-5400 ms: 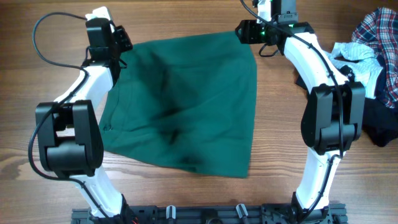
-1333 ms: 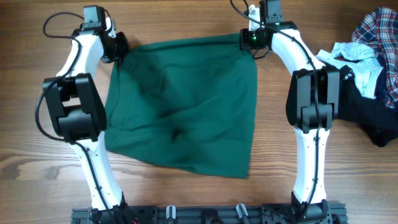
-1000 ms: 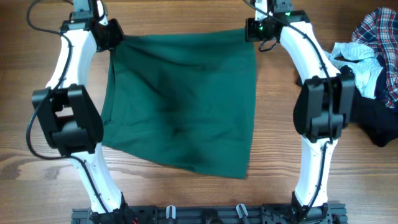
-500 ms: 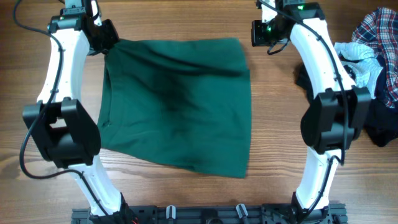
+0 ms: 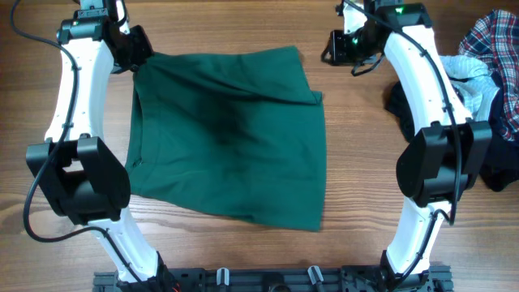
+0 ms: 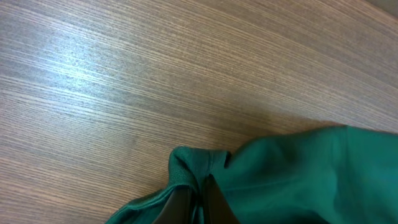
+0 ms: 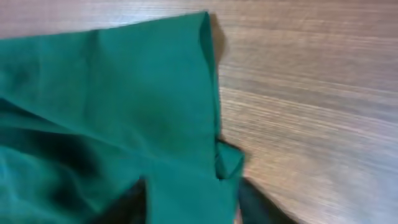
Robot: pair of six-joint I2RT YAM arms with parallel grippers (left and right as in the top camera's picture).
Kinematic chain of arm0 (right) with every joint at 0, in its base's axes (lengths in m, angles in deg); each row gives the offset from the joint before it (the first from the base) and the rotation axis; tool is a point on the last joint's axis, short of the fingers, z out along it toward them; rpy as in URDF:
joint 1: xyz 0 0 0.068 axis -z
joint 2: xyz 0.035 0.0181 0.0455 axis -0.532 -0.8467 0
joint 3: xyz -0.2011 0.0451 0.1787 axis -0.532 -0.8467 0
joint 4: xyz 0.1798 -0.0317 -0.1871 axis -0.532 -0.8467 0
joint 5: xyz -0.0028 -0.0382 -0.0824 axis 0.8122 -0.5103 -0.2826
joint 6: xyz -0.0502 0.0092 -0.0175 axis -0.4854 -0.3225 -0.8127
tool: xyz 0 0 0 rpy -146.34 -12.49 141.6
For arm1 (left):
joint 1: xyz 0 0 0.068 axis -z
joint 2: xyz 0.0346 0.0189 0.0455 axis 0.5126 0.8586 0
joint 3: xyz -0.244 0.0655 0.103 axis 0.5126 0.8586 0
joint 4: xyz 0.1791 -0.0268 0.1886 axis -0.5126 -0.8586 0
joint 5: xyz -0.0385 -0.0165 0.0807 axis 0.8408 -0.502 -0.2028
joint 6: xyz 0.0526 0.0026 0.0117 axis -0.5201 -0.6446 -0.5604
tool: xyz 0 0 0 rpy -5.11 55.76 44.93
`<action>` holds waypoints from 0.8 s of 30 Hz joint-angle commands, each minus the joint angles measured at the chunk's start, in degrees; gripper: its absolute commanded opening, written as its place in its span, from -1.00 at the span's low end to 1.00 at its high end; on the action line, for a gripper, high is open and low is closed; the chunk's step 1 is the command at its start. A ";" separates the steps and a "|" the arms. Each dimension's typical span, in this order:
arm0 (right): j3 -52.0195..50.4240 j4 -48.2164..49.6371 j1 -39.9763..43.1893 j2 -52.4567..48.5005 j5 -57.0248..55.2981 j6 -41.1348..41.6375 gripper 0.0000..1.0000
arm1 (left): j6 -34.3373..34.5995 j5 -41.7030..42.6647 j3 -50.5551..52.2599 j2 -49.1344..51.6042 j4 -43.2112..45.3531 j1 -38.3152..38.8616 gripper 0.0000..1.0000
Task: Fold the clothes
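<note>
Found plain dark green fabric garment [image 5: 235,138] spread across wood-grain table [image 5: 365,162], centre, between both arms. Noted left gripper [image 5: 134,50] pinching its far left corner, cloth bunched between pressed-together fingers [image 6: 180,205]. Noted right gripper [image 5: 334,47] spread, just beside the slack, slightly folded far right corner, apart from it. Logged red-navy-white plaid shirt [image 5: 491,40], small white piece [image 5: 470,77] and black garment [image 5: 495,166] heaped at right edge, well apart.

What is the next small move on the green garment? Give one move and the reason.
Probably open the left end effector to drop its corner. It is shut on the bunched far-left corner of the green garment, while the right end effector stands open, clear of the cloth, whose other far corner lies on the table.
</note>
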 commanded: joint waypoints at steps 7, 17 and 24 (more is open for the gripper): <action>-8.20 8.11 0.22 -5.49 7.74 -1.75 0.13 | -0.33 -0.96 -0.20 -1.79 0.17 0.07 -0.92; -10.95 6.71 0.20 -7.91 10.19 -3.13 0.00 | -0.33 -0.96 -0.20 -1.79 0.17 0.07 -0.92; -12.98 8.76 -0.98 -8.04 10.34 -2.91 -0.03 | -0.33 -0.96 -0.20 -1.79 0.17 0.07 -0.92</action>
